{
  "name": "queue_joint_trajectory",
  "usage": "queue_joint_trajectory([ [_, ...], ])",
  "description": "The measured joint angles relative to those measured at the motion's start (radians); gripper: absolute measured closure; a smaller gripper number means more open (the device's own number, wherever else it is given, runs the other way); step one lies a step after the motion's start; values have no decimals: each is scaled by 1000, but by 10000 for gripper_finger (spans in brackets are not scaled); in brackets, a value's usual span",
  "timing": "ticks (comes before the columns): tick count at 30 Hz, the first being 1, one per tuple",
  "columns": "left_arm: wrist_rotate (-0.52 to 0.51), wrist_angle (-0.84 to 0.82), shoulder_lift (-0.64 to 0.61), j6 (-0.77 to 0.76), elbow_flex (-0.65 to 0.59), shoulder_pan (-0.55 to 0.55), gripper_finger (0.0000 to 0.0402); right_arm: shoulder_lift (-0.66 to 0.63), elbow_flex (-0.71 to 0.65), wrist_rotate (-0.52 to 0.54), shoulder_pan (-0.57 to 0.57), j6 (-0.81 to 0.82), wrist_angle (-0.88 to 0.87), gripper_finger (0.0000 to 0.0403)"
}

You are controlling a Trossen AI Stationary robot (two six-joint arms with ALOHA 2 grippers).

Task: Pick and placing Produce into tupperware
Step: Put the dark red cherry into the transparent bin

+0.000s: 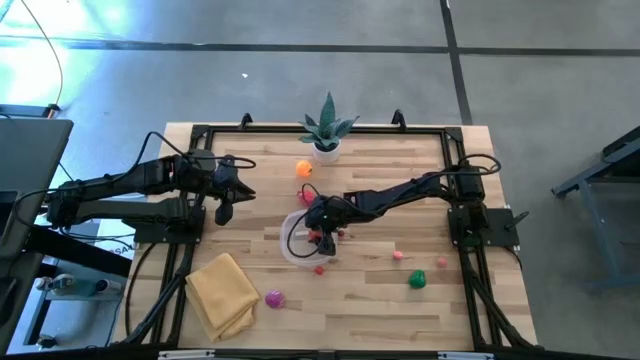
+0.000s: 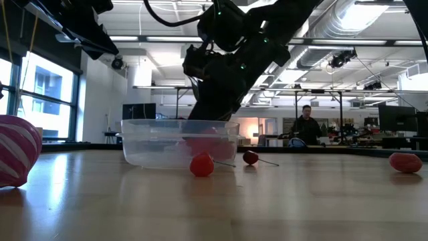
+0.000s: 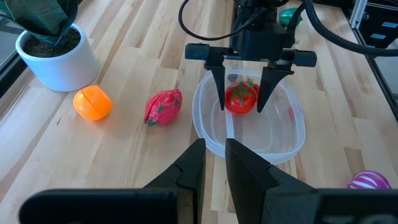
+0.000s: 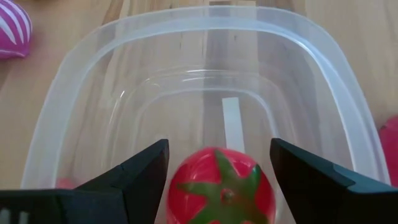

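High view, near edge of the table (image 1: 400, 310) first: magenta striped piece (image 1: 274, 298) and green piece (image 1: 417, 280), both untouched. Farther in, clear tupperware (image 4: 87, 56) mid-table, right pincer (image 1: 320, 235) lowered inside it, spread wide around a red tomato (image 4: 221, 186) with a green star top. Probably light, hard, glossy plastic, so likely slippery; best gripped across the round middle. Hard to tell whether the tomato already touches the tub floor; underside hidden. Left of that, left pincer (image 1: 222, 210) hovering, nearly closed, holding nothing. Farthest: orange piece (image 3: 92, 102) beside the potted plant (image 3: 56, 59).
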Motion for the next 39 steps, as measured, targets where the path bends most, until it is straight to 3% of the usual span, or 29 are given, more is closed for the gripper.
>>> queue_joint_trajectory([
  [11, 0, 0, 0, 0, 0, 0, 348, 0, 68, -16, 0, -15, -82, 132],
  [19, 0, 0, 0, 0, 0, 0, 348, -1, 301, 4, 0, -17, -488, 132],
  [26, 0, 0, 0, 0, 0, 0, 348, -5, 426, 170, 24, 30, -782, 132],
  [32, 0, 0, 0, 0, 0, 0, 348, -80, 357, 298, 54, 131, -851, 132],
  [39, 0, 0, 0, 0, 0, 0, 348, -290, 62, 389, 93, 324, -766, 132],
])
